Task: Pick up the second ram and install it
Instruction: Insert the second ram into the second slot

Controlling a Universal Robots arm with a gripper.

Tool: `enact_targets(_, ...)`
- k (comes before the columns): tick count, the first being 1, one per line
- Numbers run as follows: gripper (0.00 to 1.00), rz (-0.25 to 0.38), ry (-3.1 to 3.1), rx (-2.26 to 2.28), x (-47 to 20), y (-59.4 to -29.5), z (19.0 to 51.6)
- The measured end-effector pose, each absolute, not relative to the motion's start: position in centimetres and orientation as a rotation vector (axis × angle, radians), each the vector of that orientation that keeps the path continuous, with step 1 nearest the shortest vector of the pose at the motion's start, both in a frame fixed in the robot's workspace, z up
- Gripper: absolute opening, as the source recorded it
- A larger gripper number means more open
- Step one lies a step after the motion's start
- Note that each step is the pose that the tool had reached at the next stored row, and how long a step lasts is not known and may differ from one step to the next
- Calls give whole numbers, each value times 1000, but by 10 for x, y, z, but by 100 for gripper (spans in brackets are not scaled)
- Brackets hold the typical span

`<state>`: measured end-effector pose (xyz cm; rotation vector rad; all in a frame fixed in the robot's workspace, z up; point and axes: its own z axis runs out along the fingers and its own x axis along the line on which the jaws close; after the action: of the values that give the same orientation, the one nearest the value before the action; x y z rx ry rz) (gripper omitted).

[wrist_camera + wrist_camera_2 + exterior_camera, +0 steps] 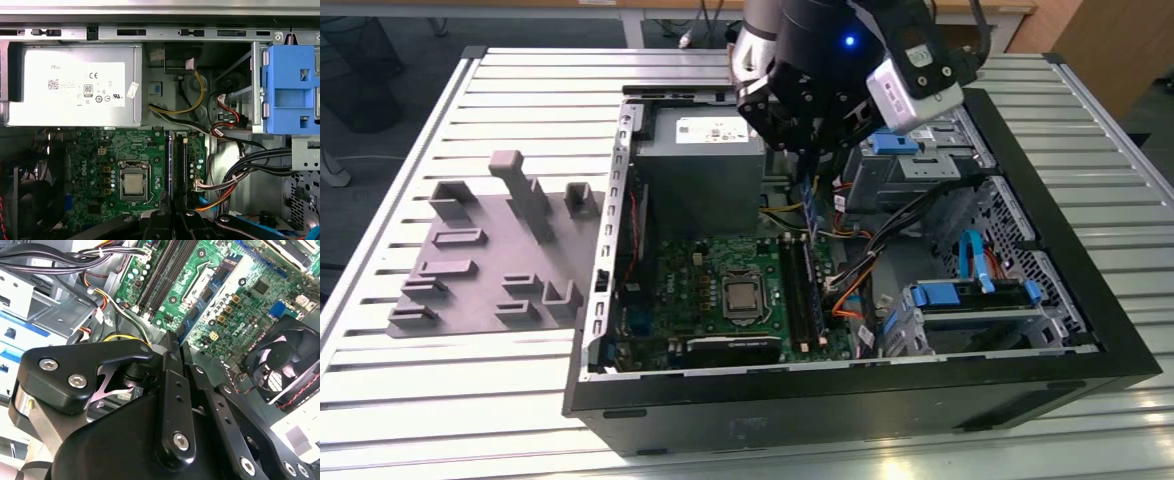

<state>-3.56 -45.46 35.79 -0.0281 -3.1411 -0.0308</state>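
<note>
One gripper [811, 150] is seen above the open computer case [1067, 330], pinched on the second ram [171, 165], which is held edge-on over the motherboard [707, 280] slots.

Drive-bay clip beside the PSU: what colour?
Blue; the clip shows best in the first wrist view, next to the grey PSU.
</note>
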Motion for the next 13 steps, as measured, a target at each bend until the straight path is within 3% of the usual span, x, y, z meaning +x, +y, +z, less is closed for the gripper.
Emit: enact_targets(13, 14, -32, -3140, -28, -35, -455, 343)
